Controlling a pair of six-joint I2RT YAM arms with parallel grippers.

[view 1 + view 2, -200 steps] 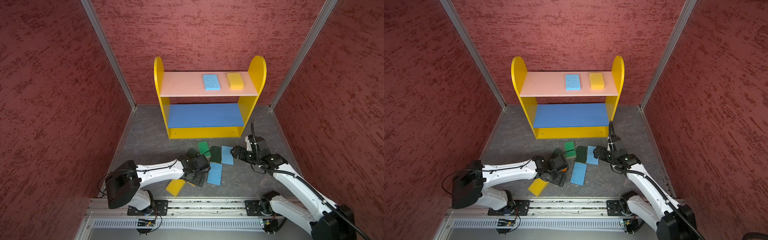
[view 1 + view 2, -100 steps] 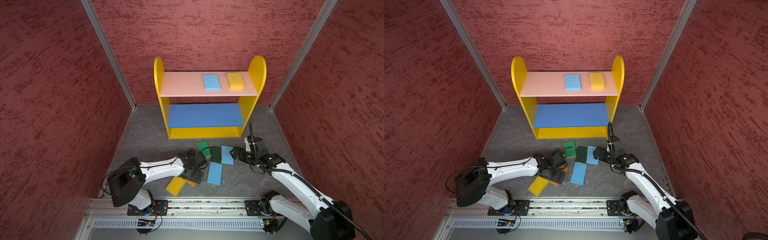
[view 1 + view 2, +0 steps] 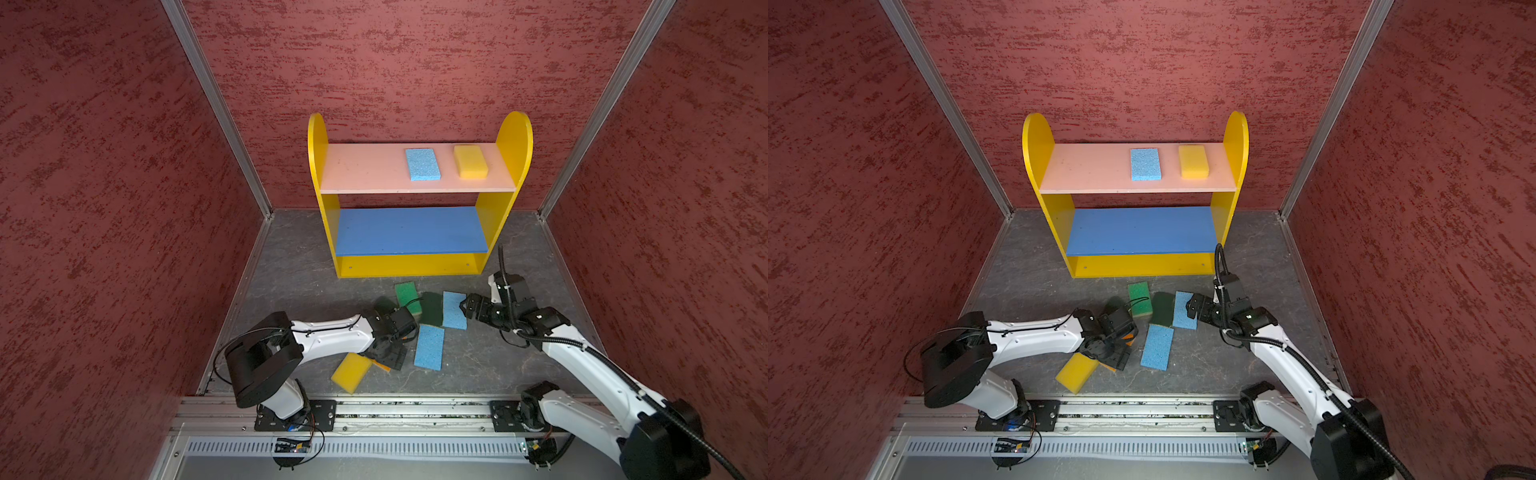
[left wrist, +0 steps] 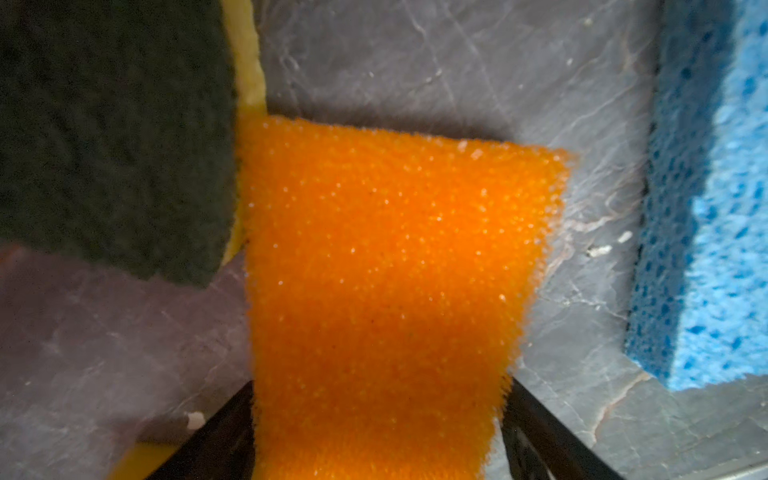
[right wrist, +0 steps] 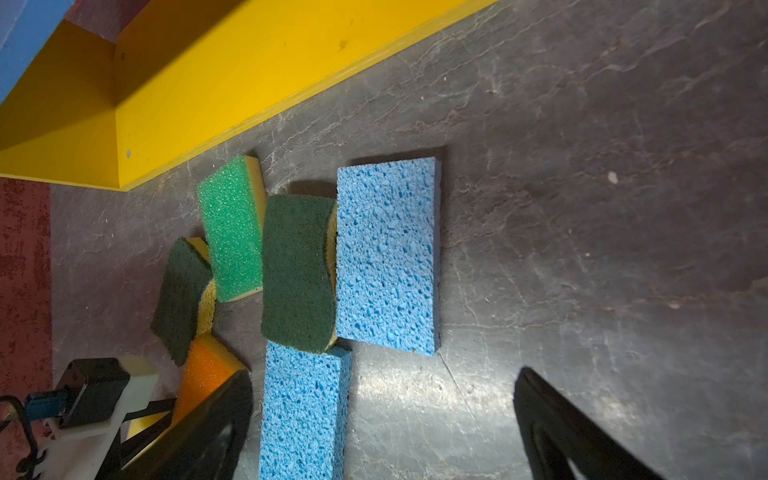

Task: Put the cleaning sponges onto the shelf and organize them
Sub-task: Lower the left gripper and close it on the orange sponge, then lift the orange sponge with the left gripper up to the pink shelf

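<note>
On the grey desk (image 3: 478,365), near its front edge: orange sponge (image 4: 382,270), lying flat, one corner touching a dark green scourer (image 4: 112,133), with the near light blue sponge (image 4: 715,208) just beside it across a strip of bare desk. Mostly hidden beneath the left arm (image 3: 332,334) in both top views; only an orange sliver showing next to a loose yellow sponge (image 3: 351,372). Long axis pointing straight away from the left jaws, so spanned across the short width. Left jaws astride it, one black finger against each long side, foam looking slightly narrowed between. Not yet clamped firmly: jaws still closing. Plainly the nearer arm for this piece.

Right jaws spread wide, nothing between, poised just short of the far light blue sponge (image 3: 454,309), itself touching a second dark green scourer (image 5: 297,270) beside a bright green sponge (image 5: 232,224).

Farther back, the shelf (image 3: 318,166): a shelved light blue sponge (image 3: 422,164) and a shelved yellow sponge (image 3: 470,161) on the pink upper board, blue middle board bare.

Likely next: finish the pinch, lift straight up, carry back toward the shelf.
</note>
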